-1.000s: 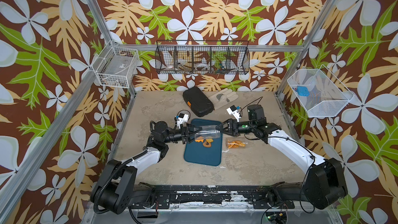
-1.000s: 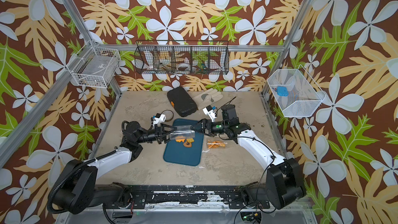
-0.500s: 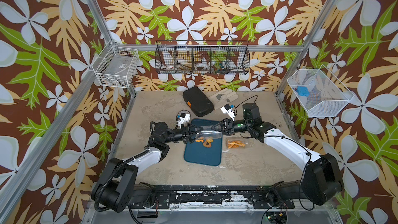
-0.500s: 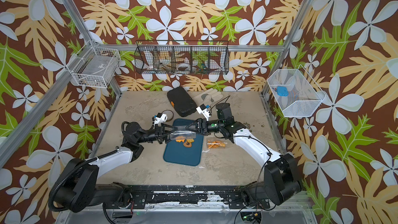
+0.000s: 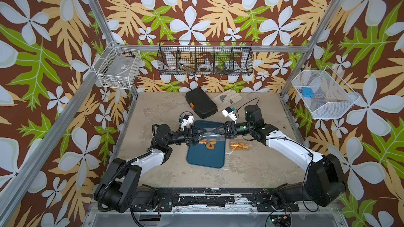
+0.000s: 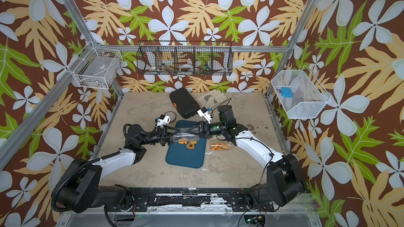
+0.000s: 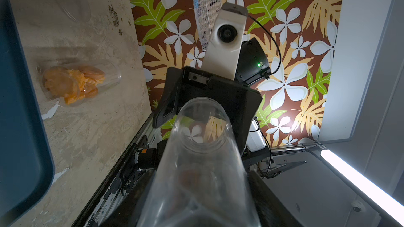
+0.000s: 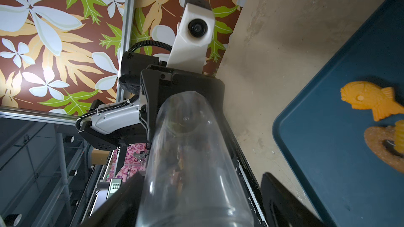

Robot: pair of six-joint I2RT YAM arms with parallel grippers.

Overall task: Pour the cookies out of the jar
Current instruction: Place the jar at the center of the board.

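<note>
Sandy table, floral walls: left gripper clamps the jar base, right gripper jaws sit wide around its mouth, cookies on tray just below both.

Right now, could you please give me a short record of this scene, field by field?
jar: clear, lying level in the air above the blue tray
left pincer: shut on the jar's base end
right pincer: open, astride the jar's mouth end, gap showing on one side
cookies: a few loose on the tray, below the jar
second container: clear, lying on the table beside the tray, orange biscuits inside
far end of table: black case, glove
</note>
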